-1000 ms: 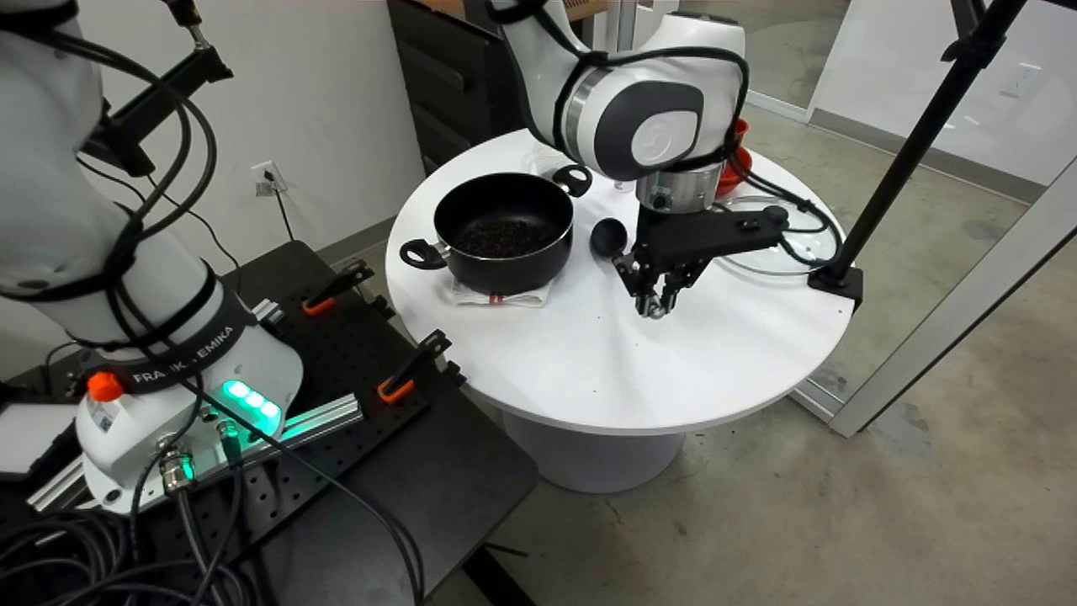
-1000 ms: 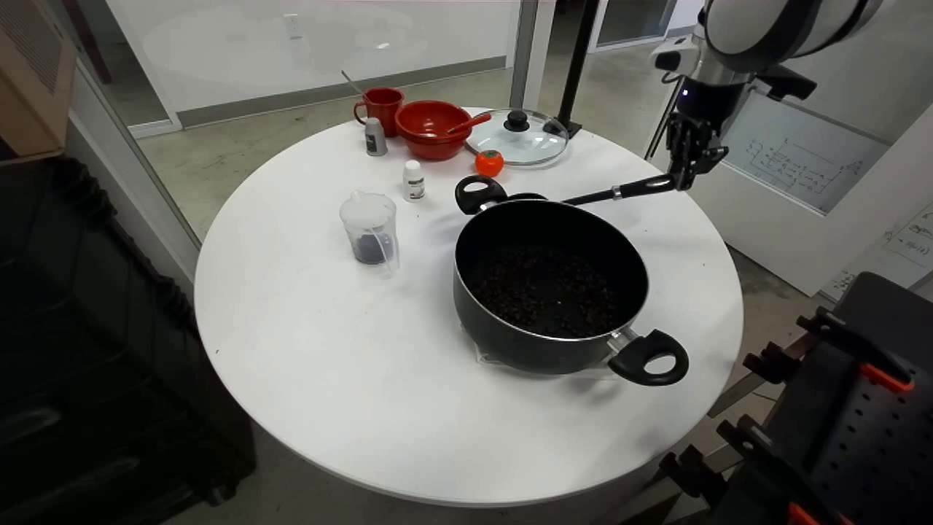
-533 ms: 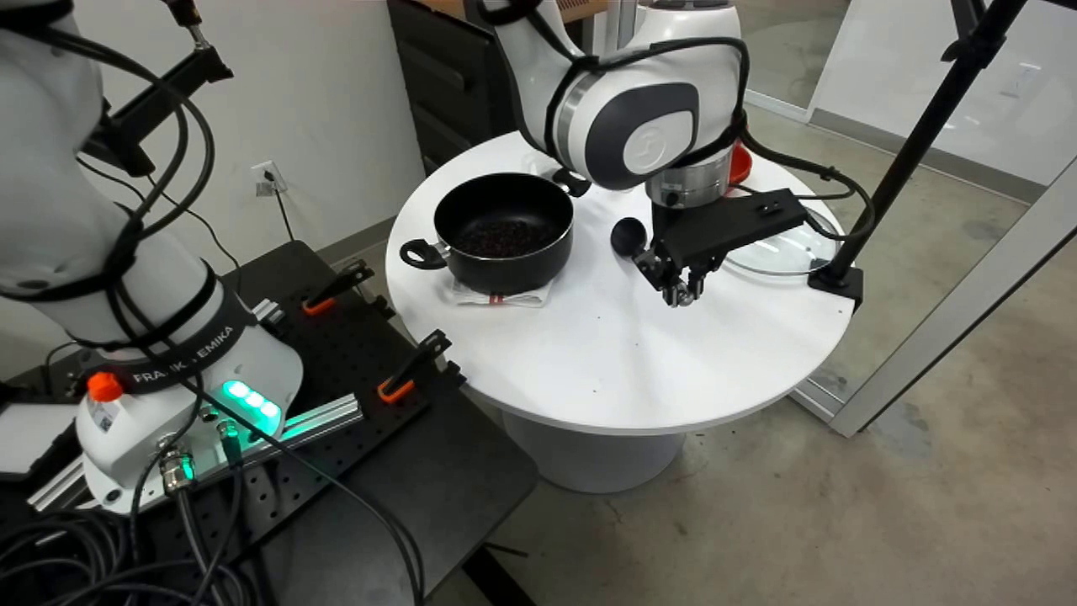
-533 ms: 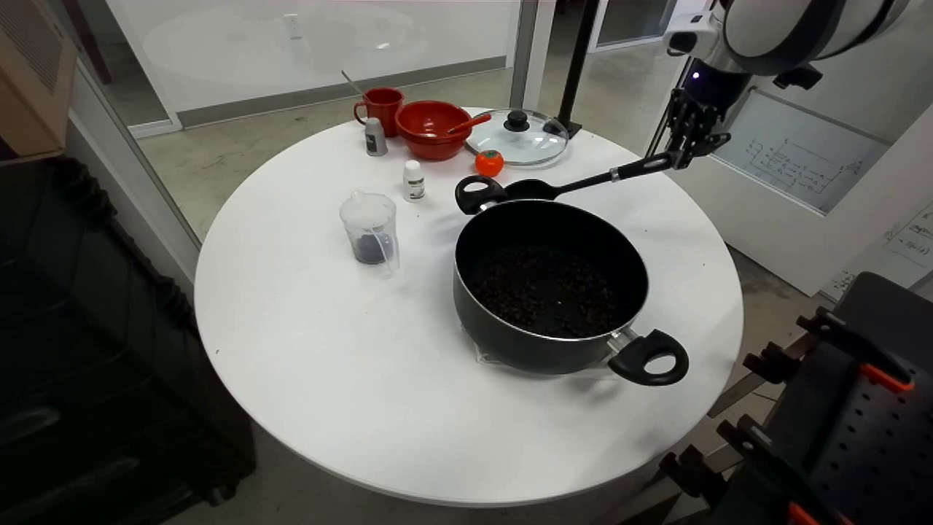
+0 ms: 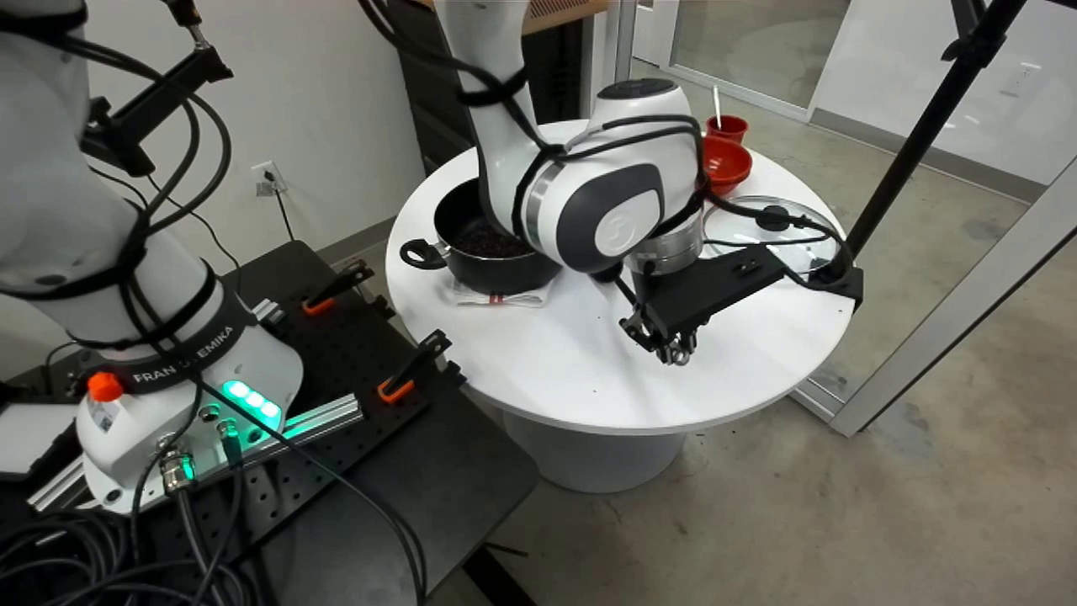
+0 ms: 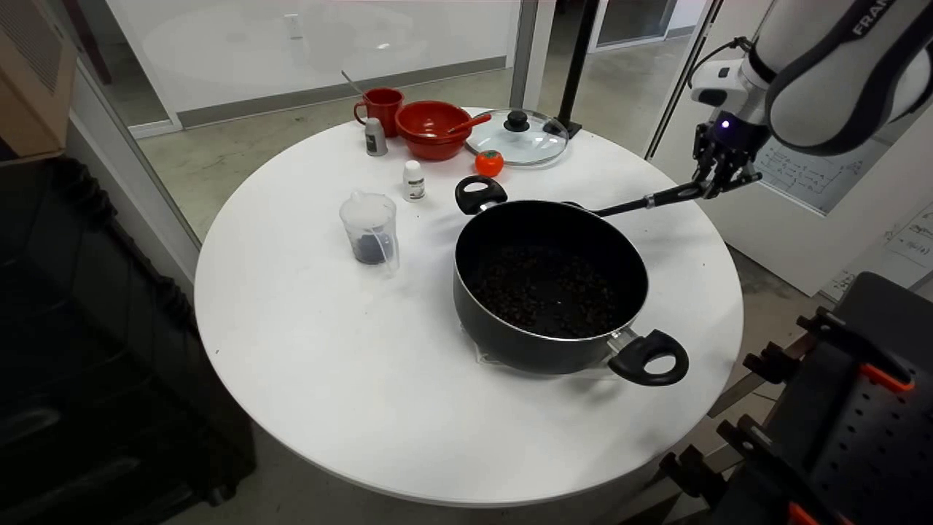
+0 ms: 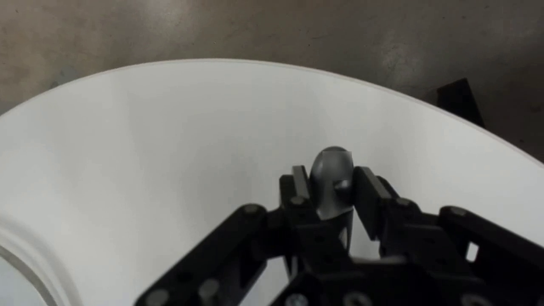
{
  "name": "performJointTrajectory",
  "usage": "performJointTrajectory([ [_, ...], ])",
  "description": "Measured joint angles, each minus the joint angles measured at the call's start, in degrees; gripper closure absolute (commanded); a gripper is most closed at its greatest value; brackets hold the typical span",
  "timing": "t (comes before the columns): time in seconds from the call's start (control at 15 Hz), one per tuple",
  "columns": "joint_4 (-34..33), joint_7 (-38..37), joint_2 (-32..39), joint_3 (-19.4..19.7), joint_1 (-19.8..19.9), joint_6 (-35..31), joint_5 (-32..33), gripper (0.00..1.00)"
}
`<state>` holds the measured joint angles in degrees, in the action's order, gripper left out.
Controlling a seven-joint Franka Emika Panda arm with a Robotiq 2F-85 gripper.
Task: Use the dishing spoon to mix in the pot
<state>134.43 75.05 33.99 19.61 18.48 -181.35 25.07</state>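
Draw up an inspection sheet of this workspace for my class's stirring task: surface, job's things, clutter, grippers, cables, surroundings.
Surface: round white table; striped cloth under the pot.
Job's things: pot holds dark bits; black dishing spoon outside it, head mostly hidden.
Clutter: red mug, red bowl, glass lid, tomato, white bottle, grey bottle, clear jug.
Grippers: gripper closed on the spoon.
Cables: black cables coiled beside the robot base, others strapped along the arm.
Surroundings: black pole at the table's edge; wall outlet.
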Motion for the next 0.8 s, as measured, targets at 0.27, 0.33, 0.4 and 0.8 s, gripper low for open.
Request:
performJointTrajectory([
  [0.27,3.26,0.29,2.97,4.84,-3.87,-3.33,2.92,0.92],
  [0.33,3.84,0.41,3.45,5.68,-4.59,-3.60,3.34,0.91],
  [0.4,4.33,0.51,3.80,6.51,-5.39,-3.66,3.61,0.87],
  [0.8,6.02,0.93,5.75,11.93,-11.30,-3.66,4.03,0.30],
])
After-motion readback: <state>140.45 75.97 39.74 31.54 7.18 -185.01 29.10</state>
